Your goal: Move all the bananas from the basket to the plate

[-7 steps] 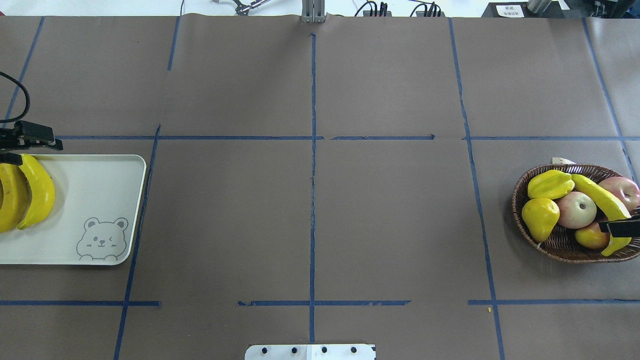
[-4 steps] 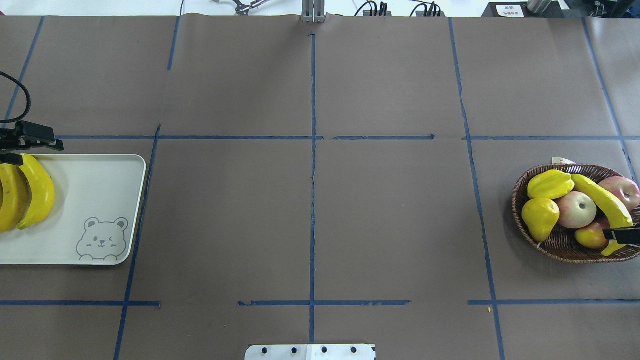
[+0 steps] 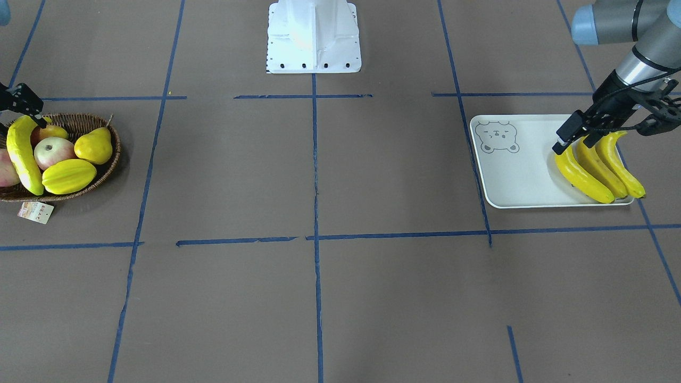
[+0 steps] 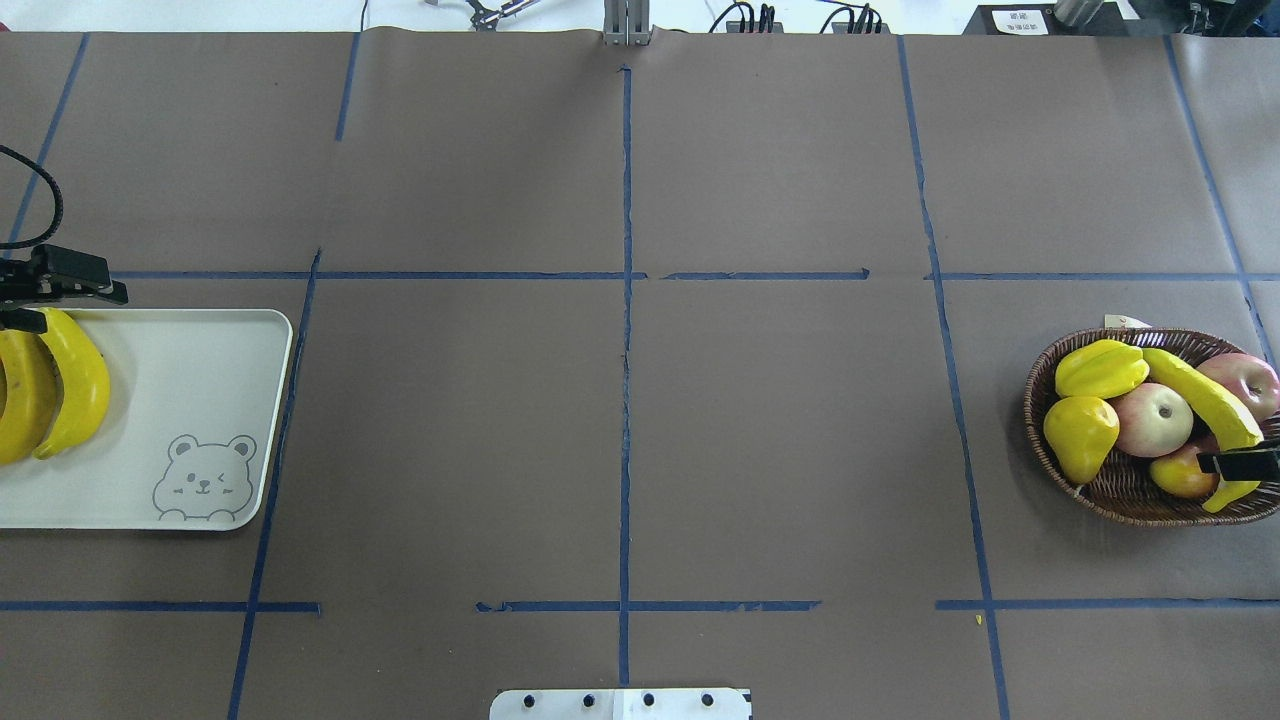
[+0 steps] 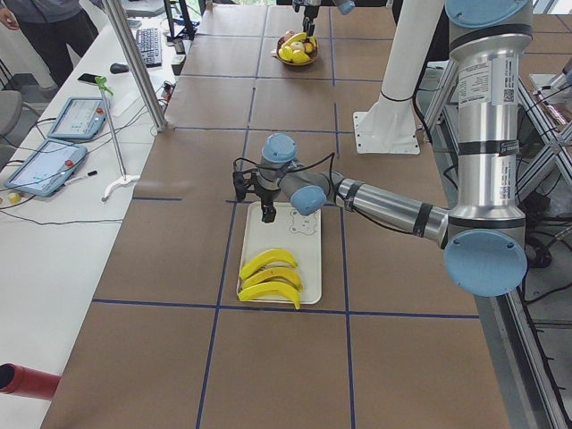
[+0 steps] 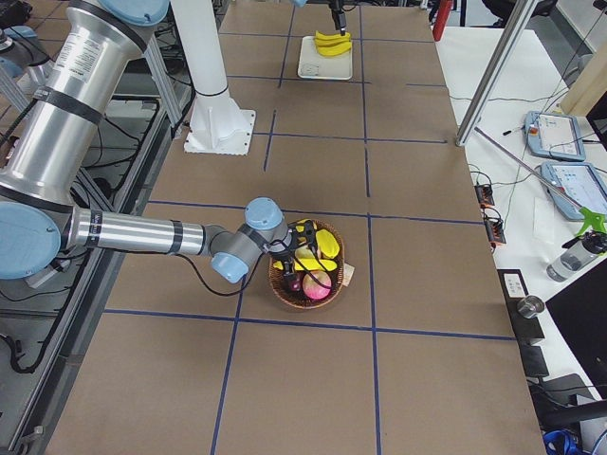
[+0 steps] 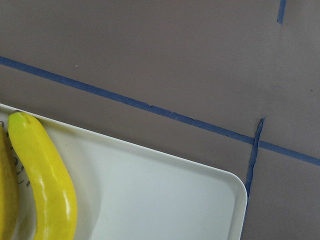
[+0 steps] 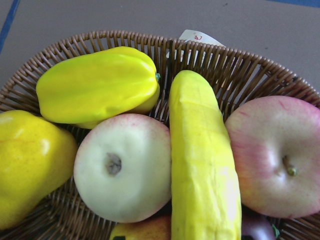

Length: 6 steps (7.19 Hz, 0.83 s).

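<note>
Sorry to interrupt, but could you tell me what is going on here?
It is a banana transfer from the basket to the plate. Three bananas lie on the plate, the left gripper open above their ends. One banana lies in the basket among other fruit; the right gripper is at its end, but its jaws have not closed yet.

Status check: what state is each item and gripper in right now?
Dark-brown woven wicker basket: upright, part full.
Pale rectangular bear-print plate: flat, half bare.
Three long yellow bananas: lying side by side on the plate.
Fourth yellow banana: lying in the basket over other fruit.
Left gripper: open, by the three bananas' ends.
Right gripper: at the fourth banana's end; open; whether closing yet unclear.
</note>
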Each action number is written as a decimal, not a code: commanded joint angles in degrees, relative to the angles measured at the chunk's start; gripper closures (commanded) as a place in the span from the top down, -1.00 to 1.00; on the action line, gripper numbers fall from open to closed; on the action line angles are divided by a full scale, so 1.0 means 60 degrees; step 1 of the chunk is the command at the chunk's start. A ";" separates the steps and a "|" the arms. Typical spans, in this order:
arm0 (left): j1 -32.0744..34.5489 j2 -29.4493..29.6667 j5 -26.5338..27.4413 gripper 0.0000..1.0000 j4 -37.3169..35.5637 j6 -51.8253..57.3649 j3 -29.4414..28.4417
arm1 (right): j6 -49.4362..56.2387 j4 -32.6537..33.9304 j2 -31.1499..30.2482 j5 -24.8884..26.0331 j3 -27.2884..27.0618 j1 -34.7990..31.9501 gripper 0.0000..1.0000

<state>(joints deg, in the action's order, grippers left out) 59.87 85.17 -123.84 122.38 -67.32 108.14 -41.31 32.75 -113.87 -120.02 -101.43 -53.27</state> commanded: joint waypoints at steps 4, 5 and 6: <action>-0.0120 -0.0001 0.0015 1.00 -0.0006 0.0000 -0.0035 | 0.0000 0.0005 0.0067 0.0022 0.0059 -0.0028 -0.61; -0.0120 -0.0001 0.0015 1.00 -0.0006 0.0000 -0.0035 | 0.0014 -0.0009 0.0052 0.0008 0.0030 -0.0115 -0.77; -0.0120 -0.0001 0.0015 1.00 -0.0006 0.0000 -0.0035 | 0.0102 0.0005 0.0008 -0.0094 -0.0057 -0.0479 -0.85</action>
<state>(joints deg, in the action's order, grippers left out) 59.18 85.17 -123.75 122.34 -67.32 107.93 -41.13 32.75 -113.58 -120.09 -101.30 -54.27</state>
